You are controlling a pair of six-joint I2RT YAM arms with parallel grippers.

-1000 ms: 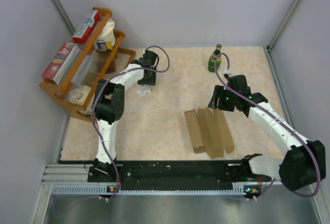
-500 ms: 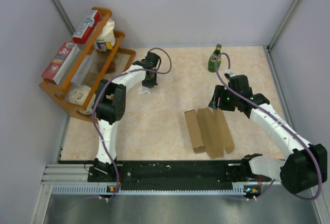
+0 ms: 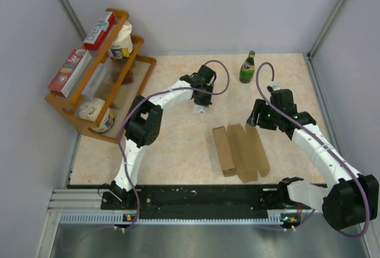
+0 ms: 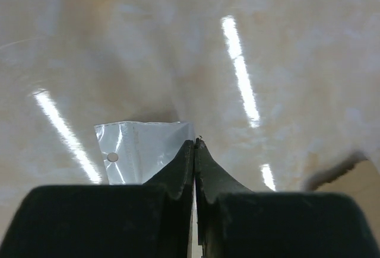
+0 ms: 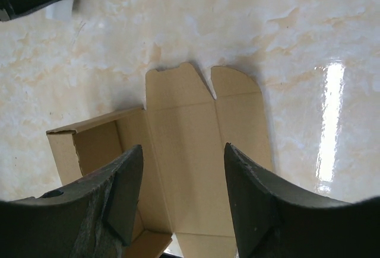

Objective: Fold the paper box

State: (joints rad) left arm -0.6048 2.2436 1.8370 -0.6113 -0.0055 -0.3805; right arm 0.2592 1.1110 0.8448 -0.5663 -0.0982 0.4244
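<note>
Located paper box [image 3: 240, 151] mostly flat on table [image 3: 172, 145], below right gripper [image 5: 183, 154] w/ fingers spread. Noted left gripper [image 4: 195, 146] pinching small plastic bag [image 4: 139, 148]. Judged cardboard light, stiff, pre-creased; recommended grip at flap edge.

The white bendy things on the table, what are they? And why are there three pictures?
They are two robot arms, bolted at the near edge of the table. Each arm ends in a gripper with two fingers. One picture looks down from a camera above. The other two come from little cameras on the arms' wrists, so you see their own dark fingers up close. On the table lies a brown paper box, mostly flat and not yet folded up. A green bottle stands at the back, and a wooden rack stands at the left. The left gripper is shut and pinches a small clear plastic bag. The right gripper is open above the box and holds nothing.
</note>
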